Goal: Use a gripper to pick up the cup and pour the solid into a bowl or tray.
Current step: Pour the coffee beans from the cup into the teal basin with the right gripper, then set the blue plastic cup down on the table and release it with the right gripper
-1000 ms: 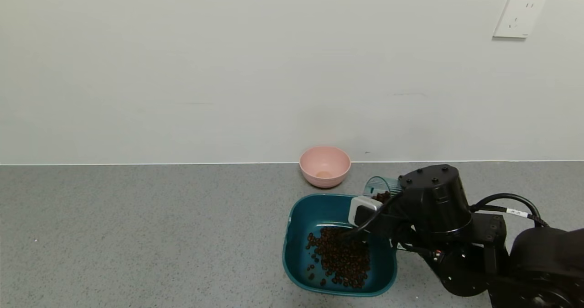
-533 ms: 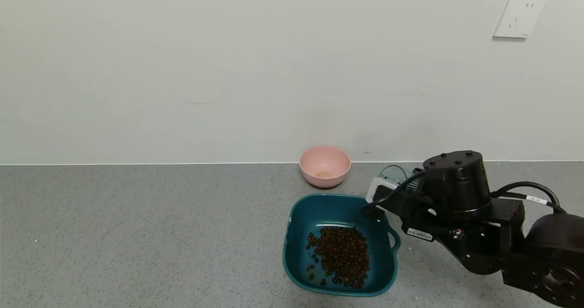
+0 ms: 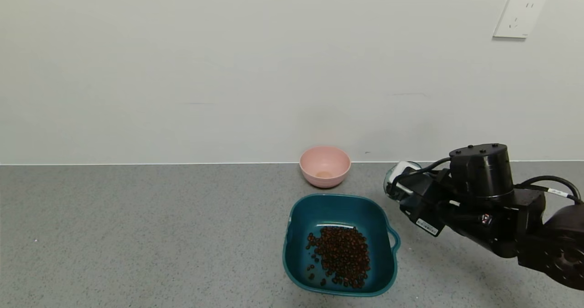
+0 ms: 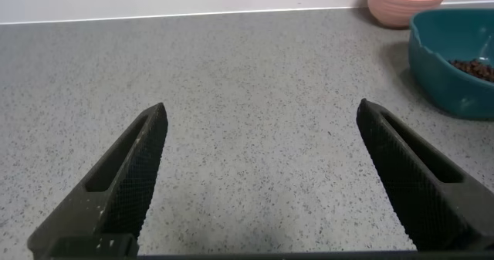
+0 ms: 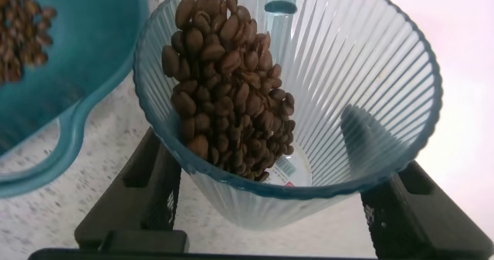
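Observation:
My right gripper (image 3: 395, 185) is shut on the ribbed translucent grey-blue cup (image 3: 389, 180), held above the counter just beyond the far right corner of the dark teal basin (image 3: 315, 210). In the right wrist view the cup (image 5: 363, 90) sits between both fingers (image 5: 147, 190), tilted, with brown beans (image 5: 231, 82) piled against the side toward the basin (image 5: 85, 98). A heap of beans (image 3: 341, 255) lies in the basin. My left gripper (image 4: 262, 175) is open and empty over bare counter; it does not show in the head view.
A small pink bowl (image 3: 325, 165) stands by the wall behind the basin. The basin's loop handle (image 3: 395, 240) faces the right arm. The left wrist view shows the pink bowl (image 4: 407, 1) and the basin (image 4: 451, 82) off to one side.
My right arm has moved right and toward the wall, carrying the cup from over the basin's far right corner to beside it. The bean heap in the basin looks the same.

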Tool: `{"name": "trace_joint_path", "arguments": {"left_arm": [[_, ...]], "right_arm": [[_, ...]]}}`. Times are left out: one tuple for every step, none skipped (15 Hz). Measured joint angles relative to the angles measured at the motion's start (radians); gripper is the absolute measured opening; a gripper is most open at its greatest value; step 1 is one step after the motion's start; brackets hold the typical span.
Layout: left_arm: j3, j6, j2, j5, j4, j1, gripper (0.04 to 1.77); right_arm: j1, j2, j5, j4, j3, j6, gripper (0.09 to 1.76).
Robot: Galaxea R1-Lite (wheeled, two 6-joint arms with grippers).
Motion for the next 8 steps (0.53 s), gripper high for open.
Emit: {"name": "trace_joint_path", "arguments": {"left_arm": [[0.0,0.0,0.0,0.0,0.0,0.0,1.76],[0.0,0.0,0.0,0.0,0.0,0.0,1.76],[0.0,0.0,0.0,0.0,0.0,0.0,1.76],[0.0,0.0,0.0,0.0,0.0,0.0,1.76],[0.0,0.0,0.0,0.0,0.0,0.0,1.76],[0.0,0.0,0.0,0.0,0.0,0.0,1.76],[0.0,0.0,0.0,0.0,0.0,0.0,1.76],[0.0,0.0,0.0,0.0,0.0,0.0,1.76]], "right_arm": [[-0.012,0.002,0.006,0.003,-0.003,0.056,1.35],[-0.021,0.004,0.01,0.01,-0.007,0.116,1.35],[-0.026,0.007,0.024,0.013,-0.01,0.189,1.35],[-0.028,0.009,0.042,0.013,-0.013,0.261,1.35],[-0.03,0.011,0.06,0.009,-0.016,0.33,1.35],[-0.031,0.013,0.075,0.0,-0.016,0.398,1.35],[-0.027,0.013,0.082,-0.005,-0.017,0.461,1.35],[-0.018,0.013,0.084,-0.009,-0.017,0.523,1.35]]}}
